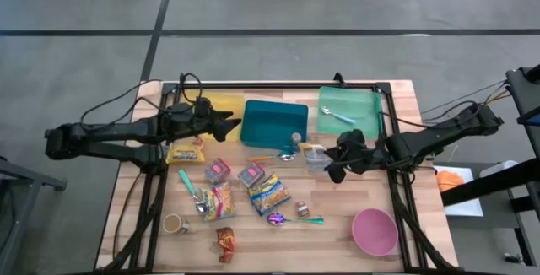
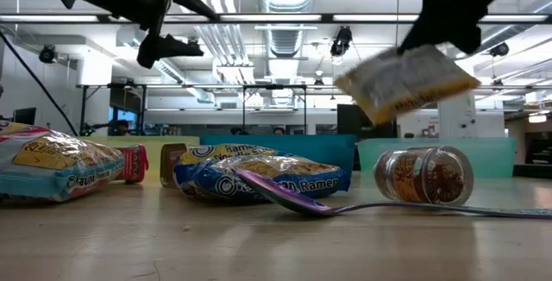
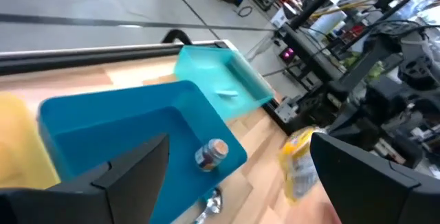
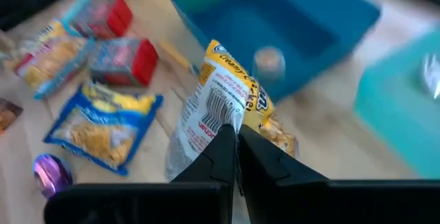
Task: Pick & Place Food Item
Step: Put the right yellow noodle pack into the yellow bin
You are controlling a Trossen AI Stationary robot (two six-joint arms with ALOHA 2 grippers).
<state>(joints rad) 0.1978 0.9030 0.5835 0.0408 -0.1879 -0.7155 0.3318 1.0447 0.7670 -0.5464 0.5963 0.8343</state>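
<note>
Your left gripper [image 1: 229, 125] hovers above the bench [image 1: 337, 224] at about 10 o'clock from its centre, fingers spread wide, holding nothing, just beside the left wall of the blue bin [image 1: 274, 123]. That bin sits at 12 o'clock, with a small spice jar [image 1: 296, 138] at its near right corner. Below it, toward 6 o'clock, you have two ramen packets [image 1: 269, 194] and a purple spoon [image 1: 278, 219] lying flat. Your right gripper [image 1: 331, 161] is at roughly 3 o'clock from bench centre, clenched on the top edge of a yellow-and-white snack packet [image 4: 220, 110]. The packet hangs clear of the bench, tilted, right of the blue bin and not over it. The teal tray [image 1: 349, 106] lies at 1 o'clock, the pink bowl [image 1: 375, 230] at 5 o'clock.
</note>
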